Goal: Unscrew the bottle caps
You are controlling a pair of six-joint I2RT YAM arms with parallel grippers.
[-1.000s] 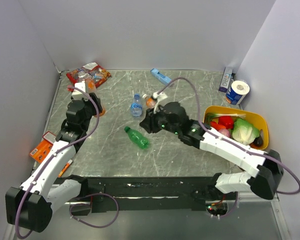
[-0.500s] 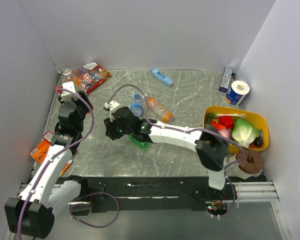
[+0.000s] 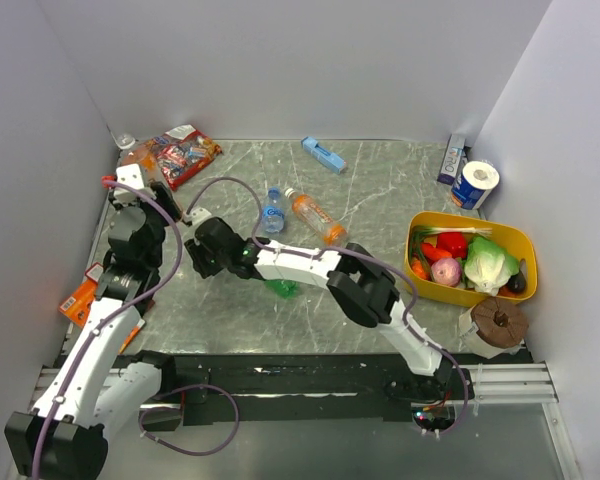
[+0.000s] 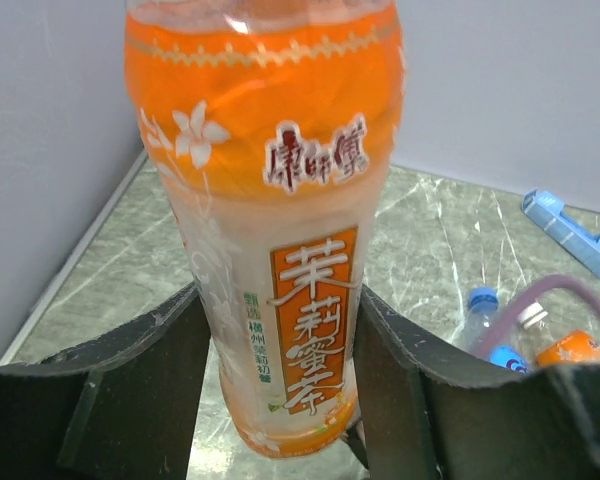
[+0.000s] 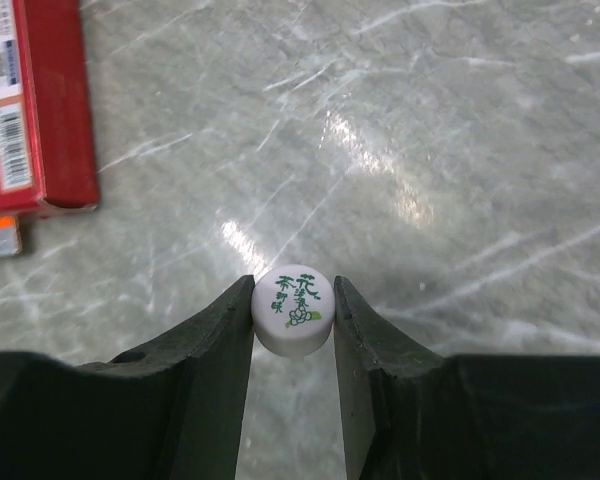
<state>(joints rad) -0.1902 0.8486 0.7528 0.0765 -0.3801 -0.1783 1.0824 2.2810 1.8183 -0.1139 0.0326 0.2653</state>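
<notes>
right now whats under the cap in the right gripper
Bare grey table shows around the cap, pinched in the right gripper; a red box lies off to the side. The spot straight beneath the cap is bare too.

left arm (image 3: 105, 320) runs up the left side, elbow bent, wrist near the far-left corner. left gripper (image 4: 280, 310) has both fingers snug against the sides of an upright orange bottle (image 4: 280, 180). right arm (image 3: 320, 268) is stretched way across to the left, low and nearly flat, right gripper (image 5: 292, 288) pinching a white cap (image 5: 292, 312) between its tips
</notes>
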